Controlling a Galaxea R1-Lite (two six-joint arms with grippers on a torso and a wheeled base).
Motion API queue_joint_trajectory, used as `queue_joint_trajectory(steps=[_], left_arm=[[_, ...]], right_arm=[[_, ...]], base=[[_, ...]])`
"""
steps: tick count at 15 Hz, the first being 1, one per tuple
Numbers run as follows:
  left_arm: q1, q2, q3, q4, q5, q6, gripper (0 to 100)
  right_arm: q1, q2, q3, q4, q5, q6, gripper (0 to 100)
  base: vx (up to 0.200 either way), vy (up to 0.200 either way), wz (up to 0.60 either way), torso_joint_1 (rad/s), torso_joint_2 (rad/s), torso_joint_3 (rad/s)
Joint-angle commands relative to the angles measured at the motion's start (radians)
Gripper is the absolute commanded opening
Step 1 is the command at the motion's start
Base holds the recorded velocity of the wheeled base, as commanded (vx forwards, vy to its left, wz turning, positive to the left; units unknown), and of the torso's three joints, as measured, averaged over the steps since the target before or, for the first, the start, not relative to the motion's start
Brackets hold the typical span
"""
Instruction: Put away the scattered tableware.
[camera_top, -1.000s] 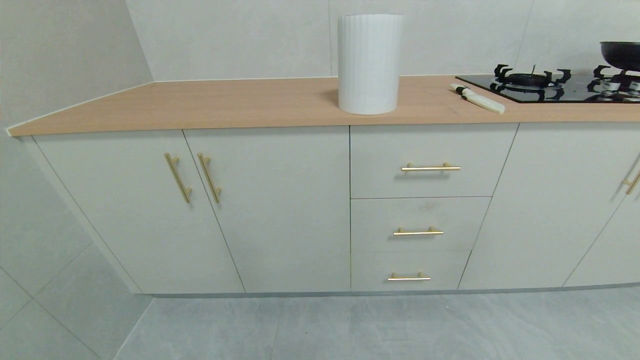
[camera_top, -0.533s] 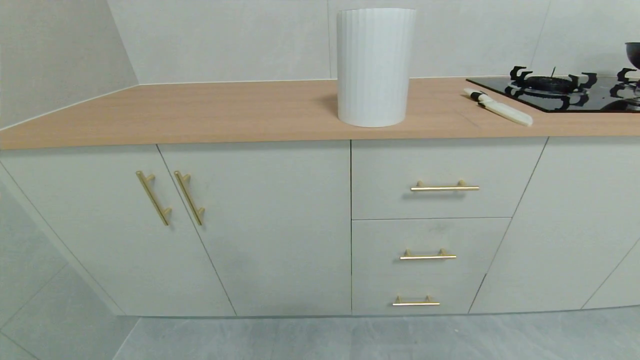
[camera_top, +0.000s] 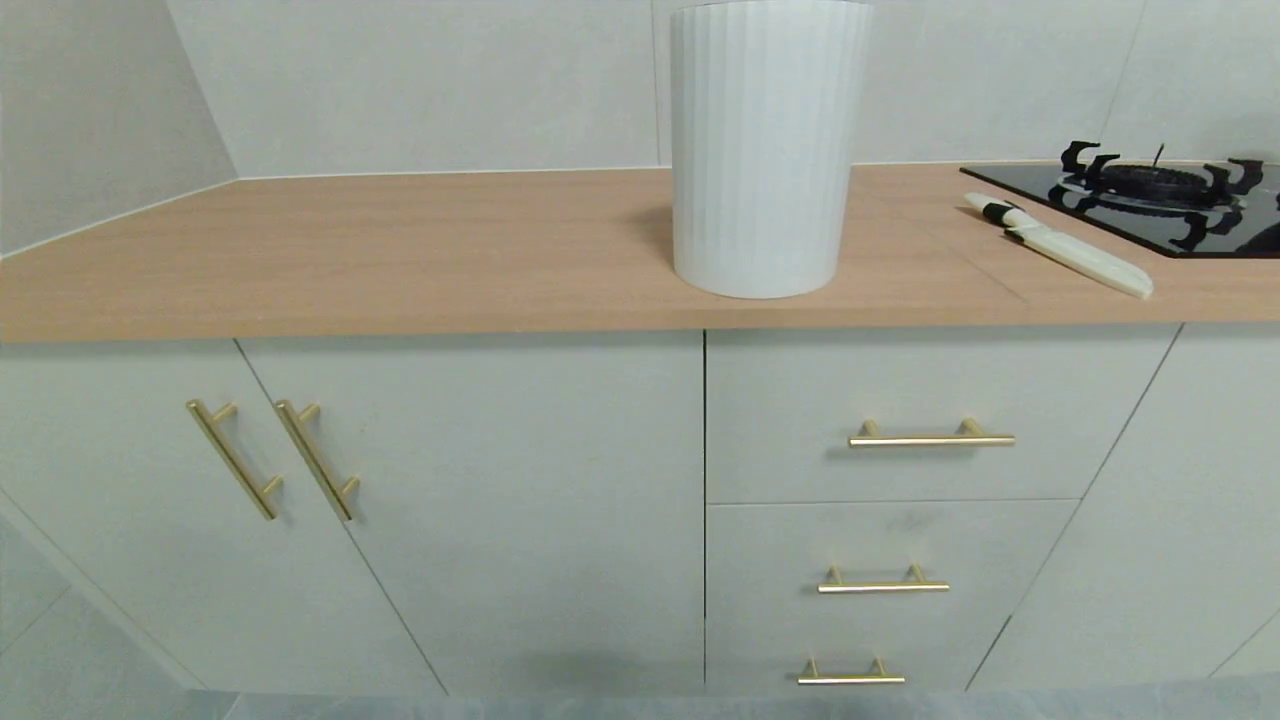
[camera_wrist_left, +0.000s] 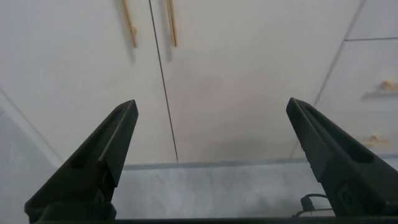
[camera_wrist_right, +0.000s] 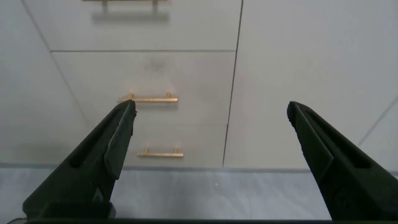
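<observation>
A tall white ribbed container (camera_top: 760, 150) stands upright on the wooden counter (camera_top: 400, 250), near its front edge. To its right a white knife with a black band (camera_top: 1060, 245) lies flat on the counter beside the hob. My left gripper (camera_wrist_left: 211, 112) is open and empty, held low facing the cabinet doors. My right gripper (camera_wrist_right: 211, 112) is open and empty too, held low in front of the drawers.
A black gas hob (camera_top: 1160, 200) sits at the counter's right end. Below are two cabinet doors with gold handles (camera_top: 270, 460) and three drawers with gold handles (camera_top: 930, 438). A tiled wall rises behind and at the left. Grey floor (camera_wrist_left: 211, 186) lies beneath.
The head camera has come closer to the counter, so the cabinets, container and knife look larger and lower. Nothing on the counter has moved.
</observation>
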Motion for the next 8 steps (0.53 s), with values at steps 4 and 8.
queue_joint_trajectory(steps=[4, 8], left_arm=[[0.000, 0.000, 0.000, 0.000, 0.000, 0.000, 100], [0.000, 0.000, 0.000, 0.001, 0.000, -0.001, 100]], right_arm=[[0.000, 0.002, 0.000, 0.000, 0.000, 0.000, 100], [0.000, 0.002, 0.000, 0.000, 0.000, 0.000, 100]], base=[[0.200, 0.000, 0.00, 0.004, 0.00, 0.006], [0.050, 0.000, 0.00, 0.001, 0.00, -0.001]])
